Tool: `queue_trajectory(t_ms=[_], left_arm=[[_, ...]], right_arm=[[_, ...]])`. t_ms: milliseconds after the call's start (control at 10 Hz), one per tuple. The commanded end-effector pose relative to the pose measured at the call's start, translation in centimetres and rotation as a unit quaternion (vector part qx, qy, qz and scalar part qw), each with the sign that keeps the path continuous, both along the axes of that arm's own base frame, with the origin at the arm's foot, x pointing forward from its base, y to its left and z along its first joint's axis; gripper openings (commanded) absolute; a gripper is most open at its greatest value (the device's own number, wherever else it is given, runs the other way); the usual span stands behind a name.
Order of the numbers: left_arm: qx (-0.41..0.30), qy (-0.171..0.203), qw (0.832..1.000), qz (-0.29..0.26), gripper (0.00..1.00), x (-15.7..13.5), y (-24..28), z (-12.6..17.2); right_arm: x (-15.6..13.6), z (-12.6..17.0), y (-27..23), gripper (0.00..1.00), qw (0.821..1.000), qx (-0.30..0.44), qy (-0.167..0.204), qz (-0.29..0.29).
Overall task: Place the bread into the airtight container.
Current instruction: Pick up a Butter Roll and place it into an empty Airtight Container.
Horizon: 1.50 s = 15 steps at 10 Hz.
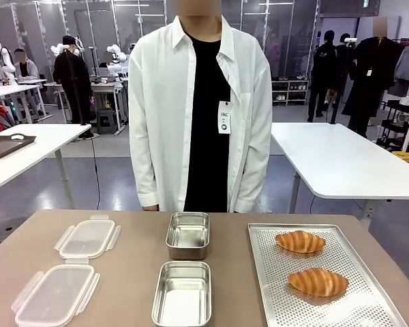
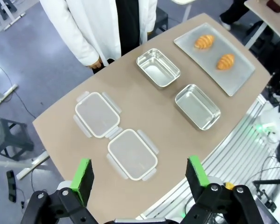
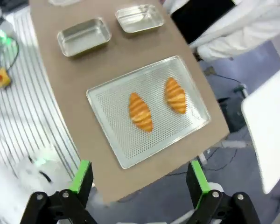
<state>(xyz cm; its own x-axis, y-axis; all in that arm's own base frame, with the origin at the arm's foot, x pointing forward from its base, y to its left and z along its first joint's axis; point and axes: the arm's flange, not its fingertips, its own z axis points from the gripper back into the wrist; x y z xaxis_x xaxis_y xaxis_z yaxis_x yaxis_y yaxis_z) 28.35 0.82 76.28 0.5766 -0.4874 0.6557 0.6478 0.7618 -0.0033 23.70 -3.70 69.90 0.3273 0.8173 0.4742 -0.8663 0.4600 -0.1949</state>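
Observation:
Two golden croissant-shaped breads lie on a perforated metal tray (image 1: 368, 313) at the table's right: one farther (image 1: 300, 241), one nearer (image 1: 317, 281). Two steel airtight containers stand open in the middle, one far (image 1: 188, 234) and one near (image 1: 183, 294). Their two clear clip lids (image 1: 87, 238) (image 1: 54, 294) lie at the left. My left gripper (image 2: 139, 179) hangs open high above the lids (image 2: 132, 153). My right gripper (image 3: 137, 179) hangs open high above the tray (image 3: 107, 95), with the breads (image 3: 140, 111) (image 3: 176, 94) below it.
A person in a white shirt (image 1: 199, 109) stands at the far edge of the table, hands down at the sides. White tables stand behind at left (image 1: 27, 146) and right (image 1: 341, 160). Bare brown tabletop lies between the containers and the tray.

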Motion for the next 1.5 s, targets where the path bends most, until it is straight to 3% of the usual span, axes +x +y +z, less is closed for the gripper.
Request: queue_trajectory(t_ms=[0,300,500,1000,1100,1400], left_arm=[[0.008,-0.003,1.0,-0.003,1.0,0.0,0.1,0.1],[0.008,-0.003,1.0,-0.003,1.0,0.0,0.1,0.1],[0.008,-0.003,1.0,-0.003,1.0,0.0,0.1,0.1],[0.008,-0.003,1.0,-0.003,1.0,0.0,0.1,0.1],[0.008,-0.003,1.0,-0.003,1.0,0.0,0.1,0.1],[0.008,-0.003,1.0,-0.003,1.0,0.0,0.1,0.1]], right_arm=[[1.3,0.0,0.8,1.0,0.983,-0.098,-0.006,0.153],[3.9,-3.6,5.3,1.0,0.95,-0.183,-0.016,0.253],[5.6,-7.1,7.3,1.0,0.946,-0.188,-0.003,0.263],[10.6,-20.0,8.6,1.0,0.965,-0.141,-0.005,0.221],[11.4,-22.0,8.8,1.0,0.964,-0.168,-0.011,0.207],[14.3,-26.7,9.6,1.0,0.963,-0.203,0.027,0.178]])
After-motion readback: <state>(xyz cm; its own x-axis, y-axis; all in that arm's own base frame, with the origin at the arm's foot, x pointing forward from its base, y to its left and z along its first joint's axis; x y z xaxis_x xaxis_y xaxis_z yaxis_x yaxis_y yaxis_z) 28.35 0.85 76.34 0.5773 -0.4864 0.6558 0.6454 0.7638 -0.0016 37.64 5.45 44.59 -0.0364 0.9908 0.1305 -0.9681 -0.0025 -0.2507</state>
